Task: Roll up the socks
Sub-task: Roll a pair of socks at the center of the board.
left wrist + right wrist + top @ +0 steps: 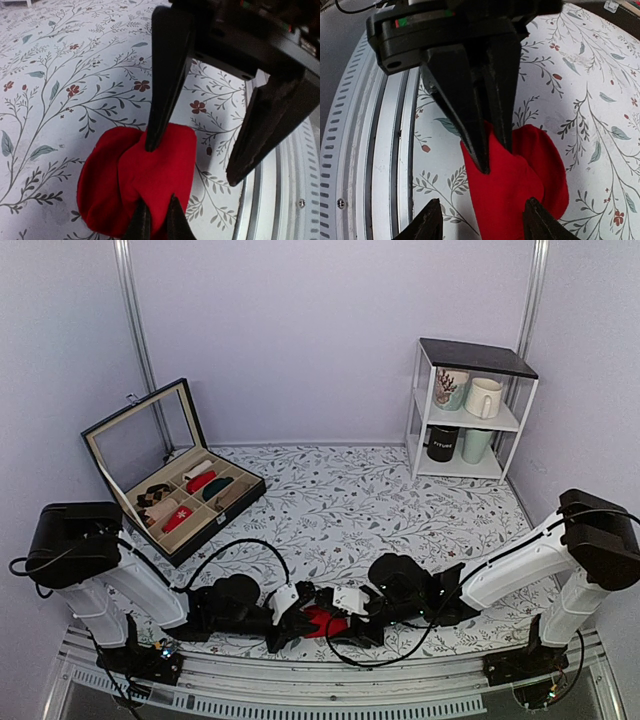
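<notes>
socks (318, 622) bunched in a red wad at the middle of the worktop's (400, 500) near edge; left gripper (158, 212) pinching a fold of them; right gripper (482, 220) spread wide, one fingertip on the fabric

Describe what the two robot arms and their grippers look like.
Both the left arm and right arm have white links, bulky black joint housings and looping black cables. The left gripper and right gripper are black with tapered, wedge-shaped fingers; the left's body carries small red and green marks.
</notes>
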Controlling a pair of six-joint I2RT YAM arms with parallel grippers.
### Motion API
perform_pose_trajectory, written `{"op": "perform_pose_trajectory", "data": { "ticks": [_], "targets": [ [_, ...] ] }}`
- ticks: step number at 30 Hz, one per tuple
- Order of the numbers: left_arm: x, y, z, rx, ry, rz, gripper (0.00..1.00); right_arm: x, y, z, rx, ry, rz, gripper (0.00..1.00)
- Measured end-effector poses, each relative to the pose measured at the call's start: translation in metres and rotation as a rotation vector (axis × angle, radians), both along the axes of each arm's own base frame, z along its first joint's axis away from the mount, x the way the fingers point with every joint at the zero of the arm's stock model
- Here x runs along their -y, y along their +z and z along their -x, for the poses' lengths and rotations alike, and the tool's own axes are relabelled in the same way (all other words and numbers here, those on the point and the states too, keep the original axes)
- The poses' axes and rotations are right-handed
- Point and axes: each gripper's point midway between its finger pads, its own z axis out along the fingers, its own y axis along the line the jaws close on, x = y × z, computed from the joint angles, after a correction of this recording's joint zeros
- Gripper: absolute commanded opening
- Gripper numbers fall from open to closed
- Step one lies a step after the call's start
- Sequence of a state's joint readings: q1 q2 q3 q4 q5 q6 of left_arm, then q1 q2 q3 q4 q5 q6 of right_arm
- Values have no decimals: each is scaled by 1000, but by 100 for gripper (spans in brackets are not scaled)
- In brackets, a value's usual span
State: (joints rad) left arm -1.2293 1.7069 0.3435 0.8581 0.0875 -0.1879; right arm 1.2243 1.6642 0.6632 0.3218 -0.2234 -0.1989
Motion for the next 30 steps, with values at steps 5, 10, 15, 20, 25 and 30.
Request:
{"op": "perform_pose_trajectory", "data": {
  "ticks": [5,10,15,20,25,30],
  "targets": [
    [0,0,0,-8,-2,3,0,-3,-10,1,2,-1,18,48],
    [0,-1,-1,-28,5,11,0,-5,-11,-3,16,-15,18,35],
    [-1,-1,-2,-53,16,18,0,-8,-14,-7,18,-32,17,37],
    [-1,-1,-2,-62,15,20,0,-8,-15,-9,12,-52,10,40],
    [-1,-1,-2,-67,8,24,0,-8,-16,-9,11,-55,10,31],
    [-1,-1,-3,-75,10,28,28,-10,-18,-9,9,-52,6,19]
  ]
}}
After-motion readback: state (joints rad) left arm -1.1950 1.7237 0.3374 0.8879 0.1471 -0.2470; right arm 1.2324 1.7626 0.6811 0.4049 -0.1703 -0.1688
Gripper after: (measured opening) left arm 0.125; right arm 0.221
